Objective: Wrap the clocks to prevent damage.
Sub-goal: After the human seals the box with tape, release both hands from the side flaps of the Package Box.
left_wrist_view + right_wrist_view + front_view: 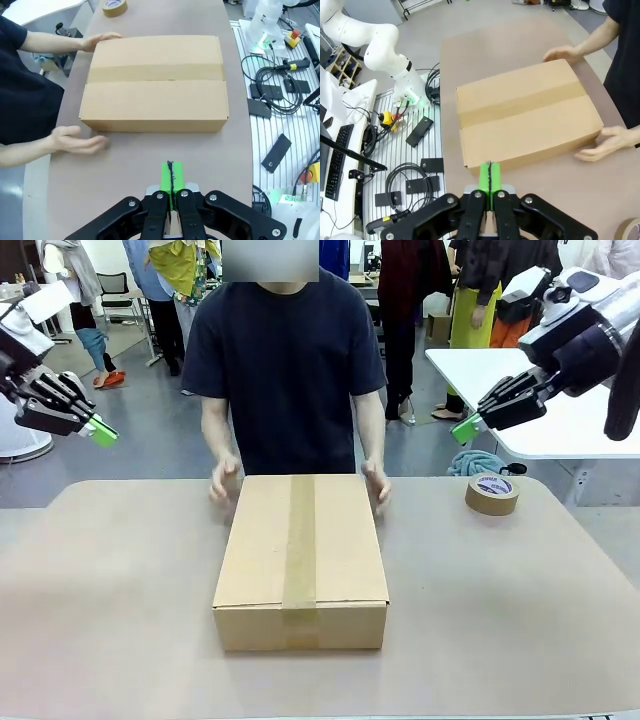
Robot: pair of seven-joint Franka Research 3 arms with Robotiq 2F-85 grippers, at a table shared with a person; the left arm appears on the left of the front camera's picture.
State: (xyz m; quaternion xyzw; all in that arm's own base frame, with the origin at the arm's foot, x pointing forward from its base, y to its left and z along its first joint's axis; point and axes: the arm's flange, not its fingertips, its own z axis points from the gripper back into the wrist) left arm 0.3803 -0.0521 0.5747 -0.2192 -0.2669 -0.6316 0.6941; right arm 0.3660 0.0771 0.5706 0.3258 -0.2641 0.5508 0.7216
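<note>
A closed cardboard box (300,558) taped along its middle lies on the table (100,620), also seen as the box (156,82) and the box (527,112). The clocks are hidden. A person stands at the far side with one hand (222,483) and the other hand (377,485) at the box's far corners. My left gripper (103,433) hangs shut and empty high at the left, its green pads (171,177) pressed together. My right gripper (463,429) hangs shut and empty high at the right, its pads (490,176) together.
A roll of brown tape (492,493) lies at the far right of the table, also the roll (114,7). A white table (540,400) stands behind on the right. Cables and black parts (280,95) lie on a rack beside the table.
</note>
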